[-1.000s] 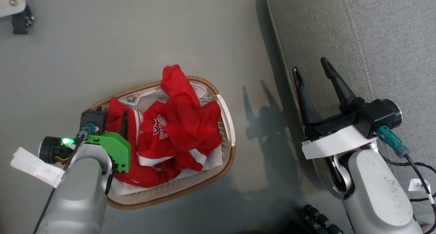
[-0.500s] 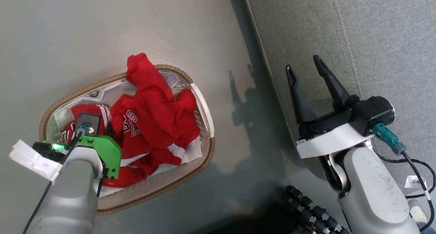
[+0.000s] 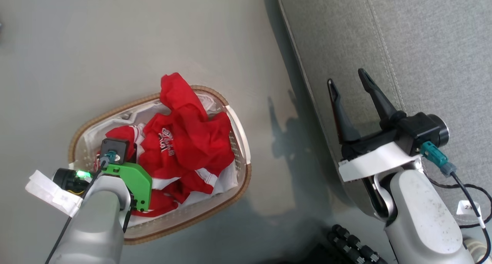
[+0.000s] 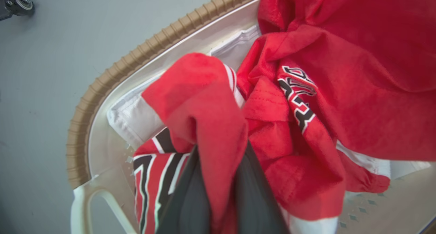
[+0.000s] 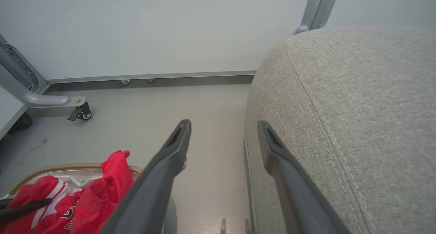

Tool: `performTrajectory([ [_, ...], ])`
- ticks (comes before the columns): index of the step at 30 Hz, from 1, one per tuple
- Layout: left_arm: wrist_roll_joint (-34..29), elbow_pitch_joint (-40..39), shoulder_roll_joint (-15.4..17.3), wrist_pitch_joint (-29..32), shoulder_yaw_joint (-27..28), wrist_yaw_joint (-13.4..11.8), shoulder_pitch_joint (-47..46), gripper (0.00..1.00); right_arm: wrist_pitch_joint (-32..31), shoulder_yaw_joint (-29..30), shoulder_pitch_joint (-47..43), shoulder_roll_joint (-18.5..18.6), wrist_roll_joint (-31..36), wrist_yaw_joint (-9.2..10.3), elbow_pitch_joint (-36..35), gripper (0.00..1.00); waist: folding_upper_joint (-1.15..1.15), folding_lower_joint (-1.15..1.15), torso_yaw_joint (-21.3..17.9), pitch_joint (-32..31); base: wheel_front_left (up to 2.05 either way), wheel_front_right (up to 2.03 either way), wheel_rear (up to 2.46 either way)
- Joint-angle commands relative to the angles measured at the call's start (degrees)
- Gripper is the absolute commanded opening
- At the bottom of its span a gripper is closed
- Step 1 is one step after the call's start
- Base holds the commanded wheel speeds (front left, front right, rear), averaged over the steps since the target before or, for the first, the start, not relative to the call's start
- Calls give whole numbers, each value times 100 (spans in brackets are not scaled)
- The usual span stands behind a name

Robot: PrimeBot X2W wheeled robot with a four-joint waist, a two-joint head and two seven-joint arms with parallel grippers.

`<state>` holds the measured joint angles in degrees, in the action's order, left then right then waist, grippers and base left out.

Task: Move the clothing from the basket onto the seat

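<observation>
The left fingers (image 4: 185,200) are closed on a fold of red cloth, which bunches between them and hides their tips. This looks like the grip needed to lift one piece of the clothing (image 3: 192,141) out of the heap. The rest of the clothing lies crumpled in the basket (image 3: 249,175), which stands on the floor (image 3: 115,45), and one red end hangs over the far rim. White clothing shows beneath the heap and is not in the grip. The right fingers (image 3: 376,97) are spread wide and hold nothing. They hang over the near edge of the seat (image 3: 423,45), probably waiting there because the clothes are to land on it. The seat is bare where I can see it, and it stands well apart from the basket with a strip of floor between them. By my count there are two arms with two fingers each, one basket and one seat. I can make out at least two red garments, one lettered and one with black-and-white stripes, but the tangle hides whether there are more.
</observation>
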<state>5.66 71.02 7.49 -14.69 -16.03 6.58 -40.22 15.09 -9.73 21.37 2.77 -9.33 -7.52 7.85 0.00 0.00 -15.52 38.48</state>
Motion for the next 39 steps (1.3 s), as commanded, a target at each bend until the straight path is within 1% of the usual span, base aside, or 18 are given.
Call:
performTrajectory([
  [1,9,-57,-17,-39,-20,34,100,0,12,36,-124,21,54,5,42,100,0,0,200,-319,0,0,0],
  [4,36,-269,-46,-63,-87,50,190,0,12,93,-231,22,167,6,104,100,0,0,337,-626,0,0,0],
  [7,121,-776,-88,-57,-130,83,347,0,12,185,-370,23,282,6,176,100,0,0,489,-993,0,0,0],
  [12,147,-1554,-44,-54,-359,89,611,0,12,315,-642,24,391,6,277,100,0,0,718,-1649,0,0,0],
  [14,161,-1812,-18,-53,-577,93,692,0,12,364,-744,23,439,6,319,100,0,0,801,-1943,0,0,0],
  [18,241,-2211,105,-54,-1213,94,723,0,12,467,-995,25,485,6,380,100,0,0,960,-2487,0,0,0],
  [25,597,-2790,382,-55,-2220,89,302,0,12,537,-1445,24,582,6,462,100,0,0,1158,-3360,0,0,0],
  [29,815,-3052,493,-55,-2588,89,-70,0,12,506,-1678,24,617,6,507,100,0,0,1222,-3750,0,0,0],
  [34,1031,-3257,573,-52,-2864,89,-609,0,12,451,-1749,24,654,6,486,100,0,0,1221,-3896,0,0,0],
  [39,1150,-3325,578,-33,-3098,89,-1148,0,12,362,-1663,22,706,6,483,100,0,0,1192,-3961,0,0,0],
])
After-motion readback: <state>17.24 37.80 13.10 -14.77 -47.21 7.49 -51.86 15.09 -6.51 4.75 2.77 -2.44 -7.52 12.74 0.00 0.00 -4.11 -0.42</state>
